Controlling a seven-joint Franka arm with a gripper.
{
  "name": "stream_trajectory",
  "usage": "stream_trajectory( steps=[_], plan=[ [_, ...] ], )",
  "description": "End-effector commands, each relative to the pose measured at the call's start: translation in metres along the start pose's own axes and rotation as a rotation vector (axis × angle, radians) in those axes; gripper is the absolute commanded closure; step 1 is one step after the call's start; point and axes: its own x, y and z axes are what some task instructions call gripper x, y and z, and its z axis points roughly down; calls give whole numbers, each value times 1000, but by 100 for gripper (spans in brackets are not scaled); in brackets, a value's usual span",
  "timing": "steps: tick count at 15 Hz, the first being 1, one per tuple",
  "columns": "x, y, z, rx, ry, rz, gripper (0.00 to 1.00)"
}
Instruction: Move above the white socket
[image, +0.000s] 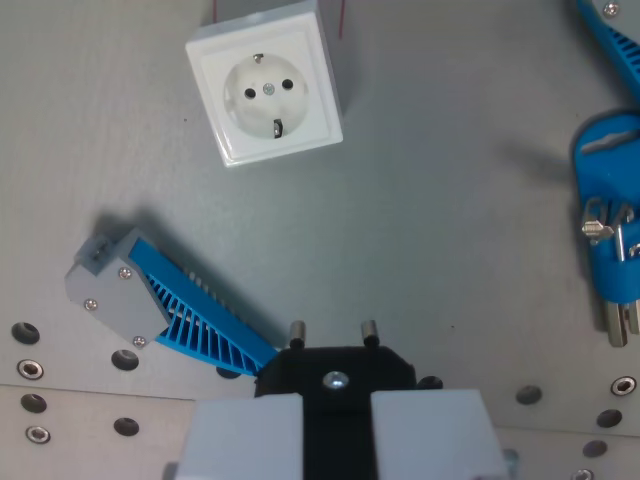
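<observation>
The white socket (265, 92) is a square box with a round recess and two pin holes, standing on the grey table at the upper left of the wrist view. My gripper (335, 425) is at the bottom centre, its two pale fingers (245, 435) shut on a black plug (335, 372). The plug's two metal pins point up in the picture, toward the socket's side of the table. The plug sits well below and to the right of the socket, with bare table between them.
A grey and blue ribbed fixture (160, 305) lies at the lower left, reaching the plug. Blue parts with metal prongs (610, 215) sit at the right edge. Bolt holes (30, 370) line the table's lower strip.
</observation>
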Motion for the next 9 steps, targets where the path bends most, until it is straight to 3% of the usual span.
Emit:
stream_trajectory(
  steps=[1,9],
  plan=[
    [2,0,6,4,18,-26,100],
    [5,-3,22,13,38,-58,100]
  ],
)
